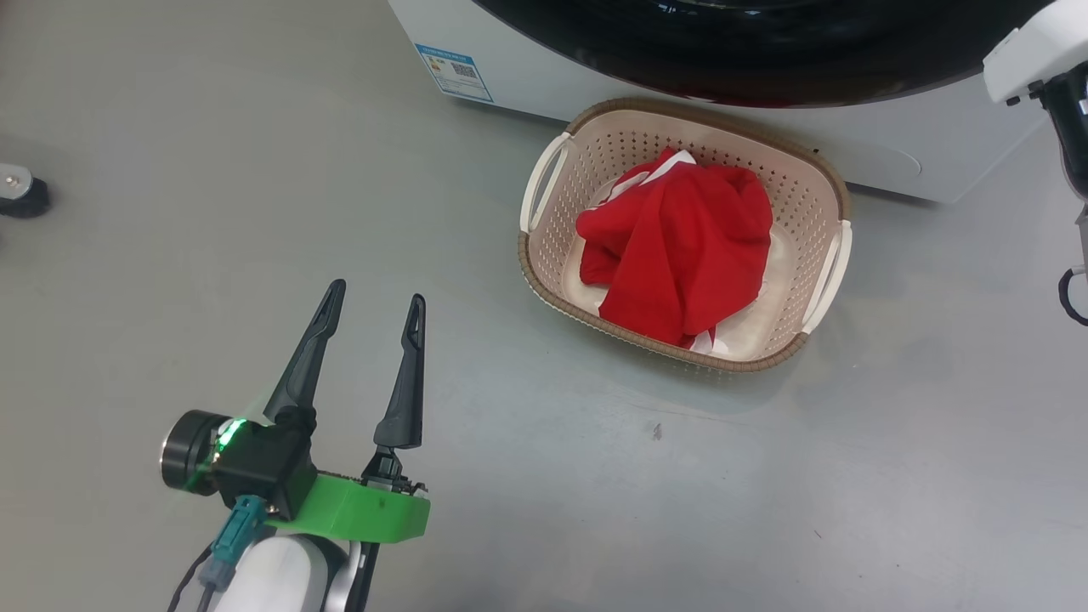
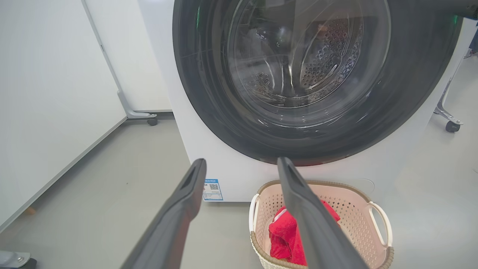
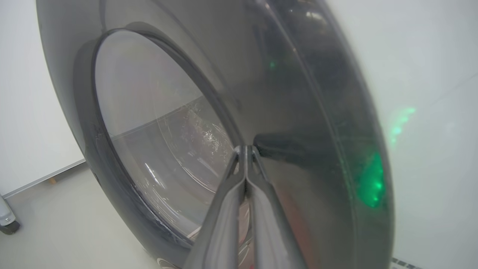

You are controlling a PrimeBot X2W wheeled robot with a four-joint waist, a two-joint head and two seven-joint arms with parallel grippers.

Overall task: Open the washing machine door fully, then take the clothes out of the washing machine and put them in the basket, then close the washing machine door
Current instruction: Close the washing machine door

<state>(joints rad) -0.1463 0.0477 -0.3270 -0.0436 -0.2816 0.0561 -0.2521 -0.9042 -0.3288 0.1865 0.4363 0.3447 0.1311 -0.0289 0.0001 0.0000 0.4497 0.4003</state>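
One heap of red clothes (image 1: 680,246) lies in the basket (image 1: 748,364) on the floor (image 1: 595,476), ahead and right of the left tool (image 1: 377,292), whose fingers stand spread and empty. Beyond the basket, the washing machine door (image 2: 209,93) sits shut on the washing machine (image 2: 239,175). With fingers pressed together, the right tool (image 3: 245,149) touches the door's black ring.

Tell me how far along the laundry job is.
Done: the clothes lie in the basket, and the drum looks empty through the washing machine door. In hand: the right gripper, fingers shut, has its tips at that door, which looks flush with the washing machine. Left: perhaps a last push; whether it has latched I cannot tell. The left gripper hangs open above the floor.
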